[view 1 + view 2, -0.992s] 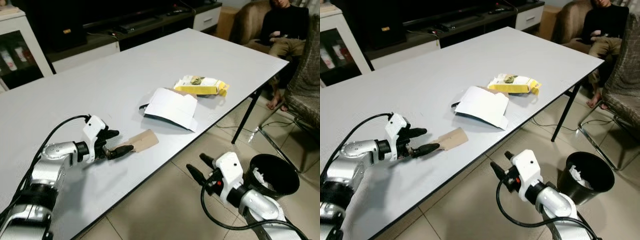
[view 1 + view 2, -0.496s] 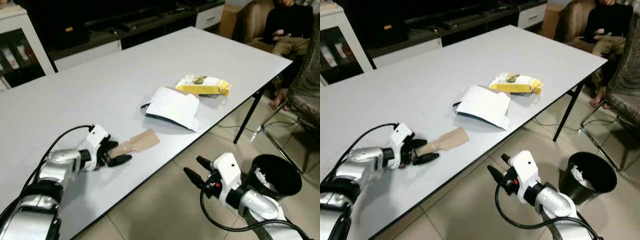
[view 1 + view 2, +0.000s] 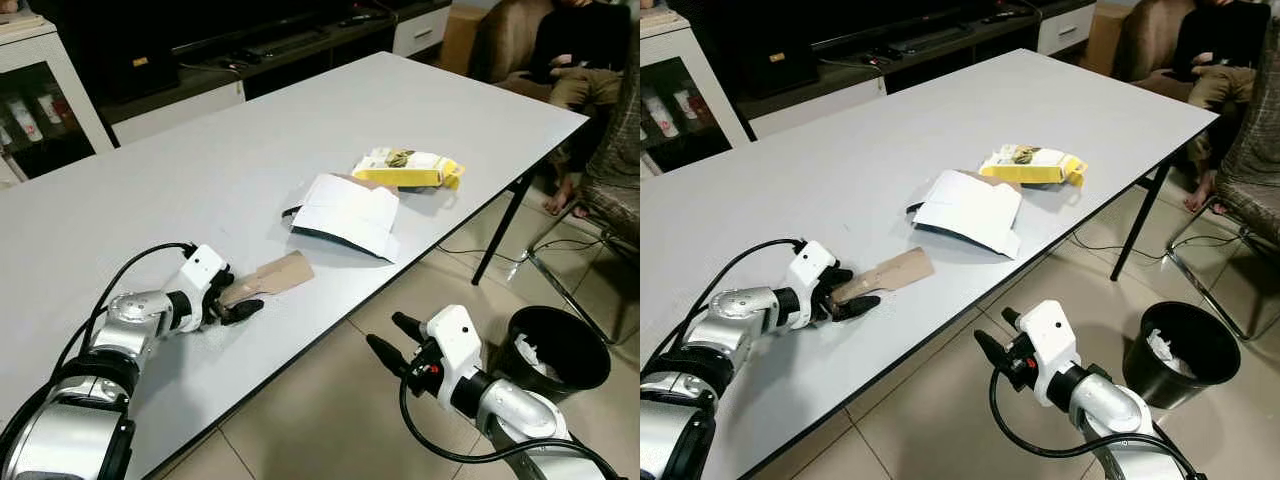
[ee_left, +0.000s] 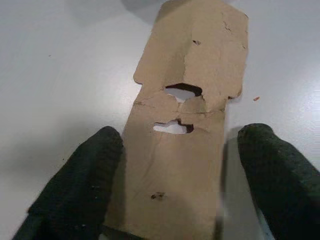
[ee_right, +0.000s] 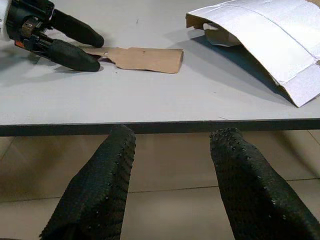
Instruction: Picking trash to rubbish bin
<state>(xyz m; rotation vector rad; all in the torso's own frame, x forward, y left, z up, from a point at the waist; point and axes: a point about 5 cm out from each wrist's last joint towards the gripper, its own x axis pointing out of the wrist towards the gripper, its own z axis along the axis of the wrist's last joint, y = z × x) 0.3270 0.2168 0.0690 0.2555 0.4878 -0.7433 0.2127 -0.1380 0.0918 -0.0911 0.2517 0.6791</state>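
A torn brown cardboard strip [image 3: 272,276] lies flat near the table's front edge. My left gripper [image 3: 243,296] is open and low on the table, one finger on each side of the strip's near end; in the left wrist view the cardboard strip [image 4: 187,120] runs between the fingers [image 4: 85,175]. My right gripper [image 3: 385,330] is open, held just off the table edge over the tiled floor. A black rubbish bin [image 3: 585,358] with white trash inside stands on the floor at the right. A white folded carton [image 3: 345,212] and a yellow packet [image 3: 405,170] lie further along the table.
The grey table [image 3: 200,150] has a black leg [image 3: 498,235] at its right corner. A person [image 3: 570,55] sits on a sofa at the back right, beside a chair [image 3: 612,190]. A dark TV cabinet [image 3: 250,50] runs along the back.
My left gripper has moved down so its fingers now lie along both sides of the cardboard strip's end. The right arm has barely moved. The camera has shifted slightly.
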